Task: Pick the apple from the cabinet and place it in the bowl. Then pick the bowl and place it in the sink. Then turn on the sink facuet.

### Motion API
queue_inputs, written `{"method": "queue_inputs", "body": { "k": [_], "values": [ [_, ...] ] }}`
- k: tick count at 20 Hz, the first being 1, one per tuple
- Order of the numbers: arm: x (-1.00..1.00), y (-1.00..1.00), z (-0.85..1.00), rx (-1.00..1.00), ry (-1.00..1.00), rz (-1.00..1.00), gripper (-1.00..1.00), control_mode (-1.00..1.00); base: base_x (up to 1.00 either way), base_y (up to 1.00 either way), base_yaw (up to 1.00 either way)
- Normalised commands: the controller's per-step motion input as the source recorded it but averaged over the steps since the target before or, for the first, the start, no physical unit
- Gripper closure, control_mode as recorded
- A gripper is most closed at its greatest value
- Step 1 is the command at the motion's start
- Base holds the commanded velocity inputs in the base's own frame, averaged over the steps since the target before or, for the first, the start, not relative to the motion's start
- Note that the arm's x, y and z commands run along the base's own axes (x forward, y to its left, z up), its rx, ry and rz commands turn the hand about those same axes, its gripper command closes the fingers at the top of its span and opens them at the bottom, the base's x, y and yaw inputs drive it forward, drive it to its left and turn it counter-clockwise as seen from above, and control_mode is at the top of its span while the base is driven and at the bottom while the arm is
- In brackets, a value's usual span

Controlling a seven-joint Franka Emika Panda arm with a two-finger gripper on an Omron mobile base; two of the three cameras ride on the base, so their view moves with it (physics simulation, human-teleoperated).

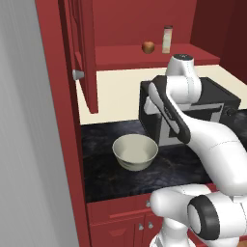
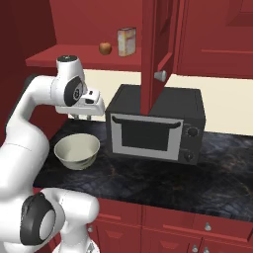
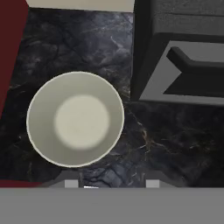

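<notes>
Hovering gripper [image 3: 111,183] (jaws spread, empty) above bowl [image 3: 75,119], microwave [image 3: 179,52] close beside.

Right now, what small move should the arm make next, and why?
Probably raise the gripper toward the open cabinet shelf. The apple sits up there beside a pale box, while the bowl on the dark counter is empty and the hand hangs above the bowl, holding nothing that I can see.

The white arm [image 2: 29,123] bends at the elbow, wrist level, its gripper [image 2: 85,117] pointing straight down.
</notes>
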Motion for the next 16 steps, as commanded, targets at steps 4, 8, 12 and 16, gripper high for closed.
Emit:
{"method": "queue_inputs", "body": {
  "k": [4, 8, 12, 16],
  "values": [
    [-0.03, 0.00, 0.13, -0.09, 0.00, 0.02, -1.00, -1.00, 0.00, 0.00, 0.00],
    [-0.06, 0.00, 0.71, -0.25, -0.09, 0.17, -1.00, -1.00, 0.00, 0.00, 0.00],
    [-0.07, 0.00, 0.96, -0.32, -0.24, 0.21, -1.00, -1.00, 0.00, 0.00, 0.00],
    [0.00, 0.00, 1.00, -0.26, -0.16, 0.10, -1.00, -1.00, 0.00, 0.00, 0.00]
  ]
}}
